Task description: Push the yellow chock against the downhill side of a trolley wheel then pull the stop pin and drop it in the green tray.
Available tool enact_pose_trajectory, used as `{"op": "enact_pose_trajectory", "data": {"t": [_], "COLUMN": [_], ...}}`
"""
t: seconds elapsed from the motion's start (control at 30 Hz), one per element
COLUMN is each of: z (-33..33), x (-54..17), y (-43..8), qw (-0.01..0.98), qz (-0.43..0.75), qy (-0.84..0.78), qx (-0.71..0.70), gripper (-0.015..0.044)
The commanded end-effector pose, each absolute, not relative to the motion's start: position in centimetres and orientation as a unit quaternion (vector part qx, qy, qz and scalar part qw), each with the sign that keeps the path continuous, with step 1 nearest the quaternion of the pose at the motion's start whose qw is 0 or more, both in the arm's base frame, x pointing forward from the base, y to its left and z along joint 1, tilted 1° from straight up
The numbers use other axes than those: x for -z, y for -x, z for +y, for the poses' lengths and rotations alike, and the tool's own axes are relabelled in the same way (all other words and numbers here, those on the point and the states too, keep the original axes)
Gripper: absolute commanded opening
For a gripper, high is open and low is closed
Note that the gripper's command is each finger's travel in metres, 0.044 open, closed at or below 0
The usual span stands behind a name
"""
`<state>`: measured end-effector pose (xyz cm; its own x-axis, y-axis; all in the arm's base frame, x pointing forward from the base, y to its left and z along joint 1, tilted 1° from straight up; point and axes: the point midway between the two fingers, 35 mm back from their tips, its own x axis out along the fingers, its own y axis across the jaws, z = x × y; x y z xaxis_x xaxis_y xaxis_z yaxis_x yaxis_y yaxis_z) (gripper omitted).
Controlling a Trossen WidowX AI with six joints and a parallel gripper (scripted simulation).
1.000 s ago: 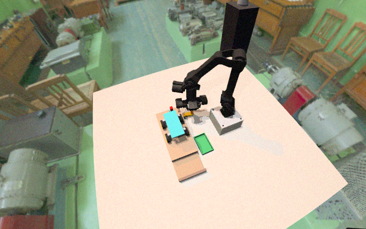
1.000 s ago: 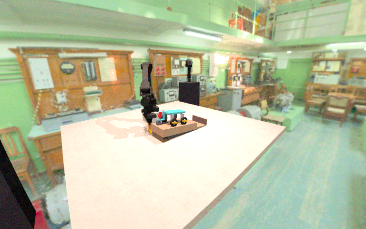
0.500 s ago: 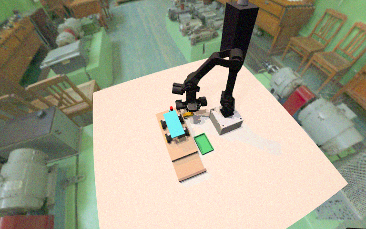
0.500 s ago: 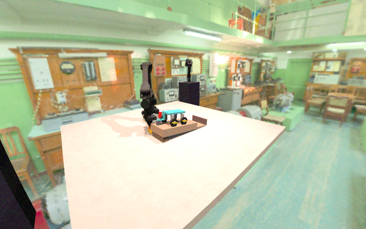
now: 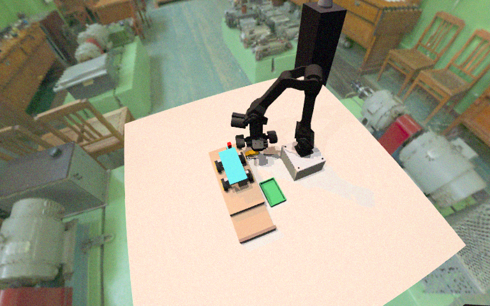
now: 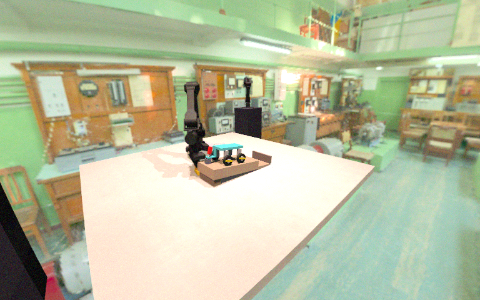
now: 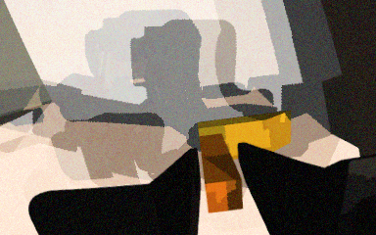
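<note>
The yellow chock (image 5: 251, 153) (image 6: 197, 171) (image 7: 250, 137) lies on the table beside the ramp's uphill end, its orange handle (image 7: 217, 193) upright. My gripper (image 5: 256, 150) (image 6: 195, 164) (image 7: 217, 153) is low over it, partly open. The handle is between the fingers, with narrow gaps at its sides in the wrist view. The cyan-topped trolley (image 5: 233, 166) (image 6: 229, 146) stands on the ramp (image 5: 245, 201) (image 6: 226, 171). The red-headed stop pin (image 5: 229, 145) (image 6: 209, 150) stands at its uphill end. The green tray (image 5: 272, 192) is empty and hidden in the exterior view.
The arm's grey base block (image 5: 301, 164) stands to the right of the chock in the top view. The ramp has a raised lip (image 5: 258, 233) (image 6: 262, 158) at its downhill end. The tray lies close beside the ramp, between it and the base.
</note>
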<state>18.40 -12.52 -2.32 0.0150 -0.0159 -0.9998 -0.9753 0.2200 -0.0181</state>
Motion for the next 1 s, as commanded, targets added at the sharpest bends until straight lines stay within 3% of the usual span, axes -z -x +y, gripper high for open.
{"op": "enact_pose_trajectory", "data": {"t": [0.0,0.27,0.97], "z": [-12.5,-12.5,-11.9], "x": [2.3,2.2,-4.8], "y": [-18.4,-18.4,-18.0], "qw": [0.553,0.553,0.549], "qz": [0.552,0.552,0.553], "qy": [0.45,0.45,0.449], "qx": [-0.433,-0.433,-0.436], "gripper": [0.0065,0.0,0.0]}}
